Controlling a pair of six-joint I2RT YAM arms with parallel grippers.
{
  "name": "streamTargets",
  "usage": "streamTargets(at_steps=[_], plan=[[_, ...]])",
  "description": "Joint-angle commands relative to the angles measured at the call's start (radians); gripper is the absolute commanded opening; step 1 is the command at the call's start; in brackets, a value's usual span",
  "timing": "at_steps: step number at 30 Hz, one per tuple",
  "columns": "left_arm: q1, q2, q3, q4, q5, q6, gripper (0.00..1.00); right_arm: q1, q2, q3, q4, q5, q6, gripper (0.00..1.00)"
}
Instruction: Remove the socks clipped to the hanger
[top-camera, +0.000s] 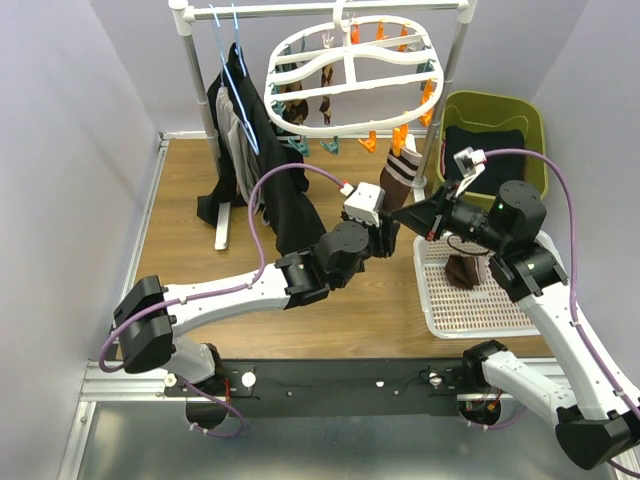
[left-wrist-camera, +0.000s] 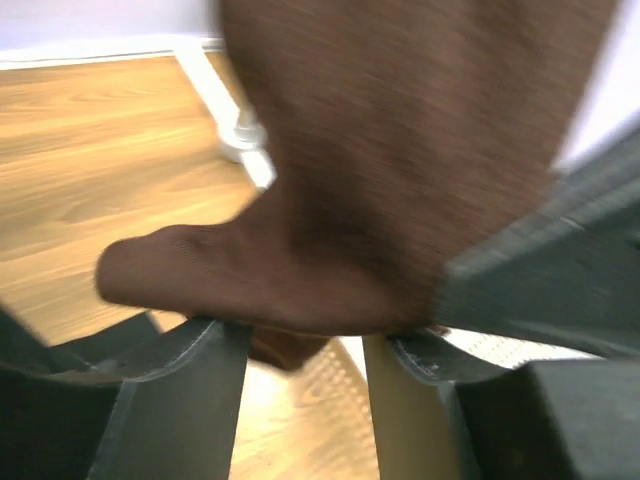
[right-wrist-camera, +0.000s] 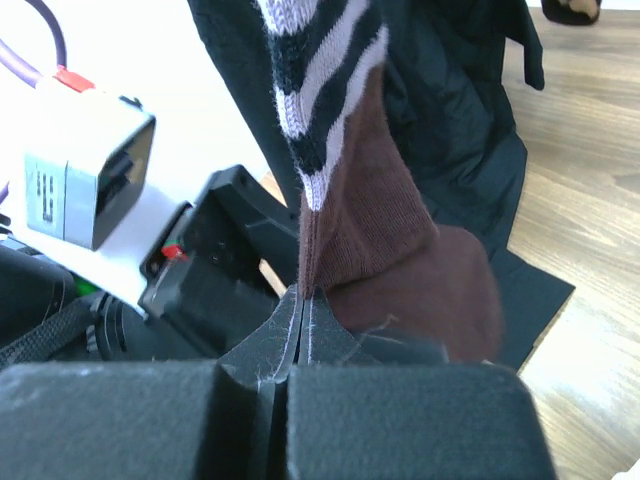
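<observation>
Garments of black cloth (top-camera: 270, 190) hang on thin blue wire hangers (top-camera: 235, 55) at the upper left of the top view. Toward the centre, the left gripper (top-camera: 386, 237) sits low beside a hanging sock. In the left wrist view its dark fingers (left-wrist-camera: 190, 365) stand apart, closing, with the sock's rounded foot just above the gap; blur hides whether they touch it.

At top centre is the large white oval plastic drying frame (top-camera: 350, 62), ringed with small orange and teal clips (top-camera: 330, 145). One long brown sock with a black-and-white striped cuff (top-camera: 400, 178) dangles beneath an orange clip at the frame's lower right rim.

The right gripper (top-camera: 400, 214) is clenched on this sock; the right wrist view shows its pads (right-wrist-camera: 265, 345) pressed together on the brown knit below the cuff.

Right of that lies a white perforated plastic tray (top-camera: 440, 312) with a second brown sock (top-camera: 465, 270) on it. At the upper right, an olive-green plastic basket (top-camera: 535, 120) holds folded dark cloth (top-camera: 485, 150).
</observation>
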Motion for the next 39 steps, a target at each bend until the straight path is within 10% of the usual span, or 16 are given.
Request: streamTargets(at_steps=[1,4,7,20,39], plan=[[-0.001,-0.003,0.022,-0.04,-0.195,-0.004,0.49,0.006,-0.015,0.036,-0.04,0.023,-0.014,0.01],[-0.001,-0.017,0.014,-0.041,-0.211,-0.006,0.39,0.006,-0.015,0.039,-0.041,0.02,-0.01,0.01],[-0.001,-0.032,0.011,-0.044,-0.205,-0.003,0.0,0.004,-0.017,0.045,-0.041,0.015,-0.007,0.01],[-0.001,-0.132,-0.061,-0.044,0.064,-0.032,0.0,0.004,0.115,0.367,-0.311,0.259,-0.192,0.62],[-0.001,-0.17,-0.101,-0.044,0.237,-0.06,0.0,0.004,0.293,0.532,-0.107,0.099,-0.246,0.66]])
